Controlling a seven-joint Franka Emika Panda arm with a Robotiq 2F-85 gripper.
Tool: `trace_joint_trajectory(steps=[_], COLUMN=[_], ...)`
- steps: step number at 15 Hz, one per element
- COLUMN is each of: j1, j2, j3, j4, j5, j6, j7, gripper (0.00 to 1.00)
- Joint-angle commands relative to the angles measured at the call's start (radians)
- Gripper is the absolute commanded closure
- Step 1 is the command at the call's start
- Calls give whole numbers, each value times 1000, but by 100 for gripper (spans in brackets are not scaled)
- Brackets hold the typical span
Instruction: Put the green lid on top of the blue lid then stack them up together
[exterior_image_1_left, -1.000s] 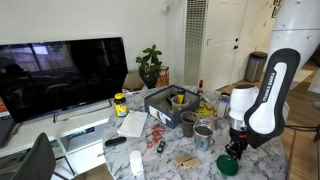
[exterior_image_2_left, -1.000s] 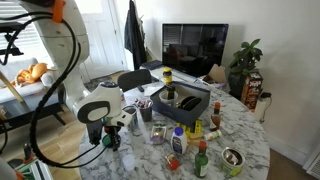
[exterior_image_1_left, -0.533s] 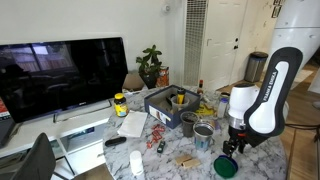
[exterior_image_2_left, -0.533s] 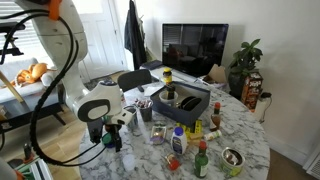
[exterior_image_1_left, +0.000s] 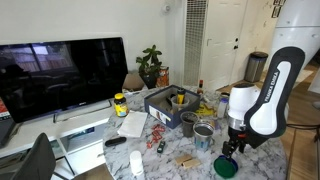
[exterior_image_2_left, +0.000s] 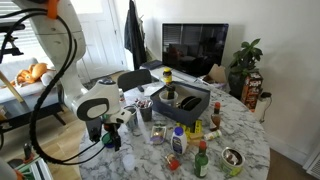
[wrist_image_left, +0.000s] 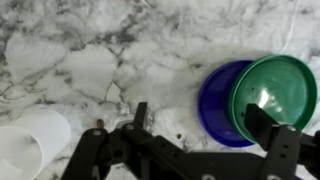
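Green lid (wrist_image_left: 275, 90) lies overlapping deep blue lid (wrist_image_left: 212, 102), off-centre.

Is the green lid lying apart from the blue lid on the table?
No, in the wrist view the green lid sits overlapping the blue lid.

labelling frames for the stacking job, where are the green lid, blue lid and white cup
green lid (wrist_image_left: 275, 92), wrist view, middle of its face
blue lid (wrist_image_left: 213, 105), wrist view, uncovered left part
white cup (wrist_image_left: 30, 140), wrist view, middle of its visible part
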Motion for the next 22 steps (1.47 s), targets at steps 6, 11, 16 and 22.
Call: trace_joint_trajectory(steps=[6,11,16,22], j1=[-2,-7,-14,-21], j2=[3,10,21,28], j3=[38,50,59,69], j4=[-1,0,-1,-1], j5=[14,16,17,18], j6=[-28,-26,-21,-14], j7=[-21,-25,-30,-34], gripper=[33,33,55,66])
